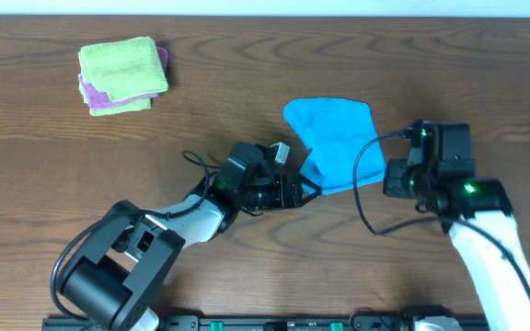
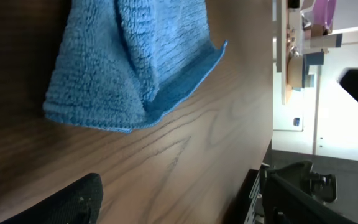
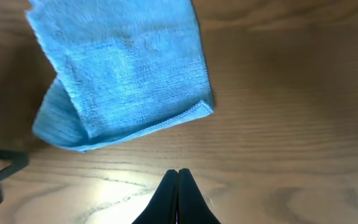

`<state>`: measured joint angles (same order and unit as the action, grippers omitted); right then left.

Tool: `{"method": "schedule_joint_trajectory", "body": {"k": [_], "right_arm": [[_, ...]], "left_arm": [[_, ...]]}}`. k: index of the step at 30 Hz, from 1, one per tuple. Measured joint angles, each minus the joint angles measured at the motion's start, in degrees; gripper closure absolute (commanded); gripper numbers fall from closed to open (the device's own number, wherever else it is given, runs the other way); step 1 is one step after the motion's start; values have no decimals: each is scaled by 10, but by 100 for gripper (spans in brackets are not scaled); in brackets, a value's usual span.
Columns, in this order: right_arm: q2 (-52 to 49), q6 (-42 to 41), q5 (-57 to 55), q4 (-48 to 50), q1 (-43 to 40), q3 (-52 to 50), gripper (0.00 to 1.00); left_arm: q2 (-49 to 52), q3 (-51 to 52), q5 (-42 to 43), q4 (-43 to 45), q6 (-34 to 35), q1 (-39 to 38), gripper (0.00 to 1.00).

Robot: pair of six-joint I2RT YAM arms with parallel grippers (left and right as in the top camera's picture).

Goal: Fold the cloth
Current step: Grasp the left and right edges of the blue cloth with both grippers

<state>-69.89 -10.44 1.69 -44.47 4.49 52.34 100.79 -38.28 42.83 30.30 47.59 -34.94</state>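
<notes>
– Progress on the fold, as you read it?

– The cloth [image 1: 334, 142] lies on the surface [image 1: 247, 92] between the two arms, and it is not a flat square: one layer is doubled over another. The left wrist view shows an upper layer sitting on a lower one, whose edge pokes out along one side. I judge at least one fold is in.

– Neat?

– Not really. From overhead the outline is lopsided, wider at the far end than the near one, and the edges do not line up.

– Who holds it?

– Nobody. The right tool [image 3: 178, 179] is pinched fully together with nothing between its fingers, over bare wood just short of the cloth's near edge. The left tool [image 1: 300, 188] sits close by the cloth's near left corner. Its wrist camera catches both fingers at the frame's edge, clear of the fabric, so I take its jaws as standing wide and empty.

– What's left?

– My guess is squaring up the edges or one more fold to halve it. Whether this already counts as finished, I can't say.

– The other cloths?

– The lime-green cloth [image 1: 122, 69] lies folded on the purple cloth [image 1: 86, 90], well apart at the far left.
</notes>
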Motion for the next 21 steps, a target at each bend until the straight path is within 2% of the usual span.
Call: {"method": "schedule_joint_trajectory", "body": {"k": [16, 21], "right_arm": [[-201, 15, 64, 114, -6, 0, 98], [-234, 20, 80, 146, -8, 0, 98]], "left_arm": [[0, 0, -28, -3, -11, 0, 22], [0, 0, -42, -15, -14, 0, 22]]}}
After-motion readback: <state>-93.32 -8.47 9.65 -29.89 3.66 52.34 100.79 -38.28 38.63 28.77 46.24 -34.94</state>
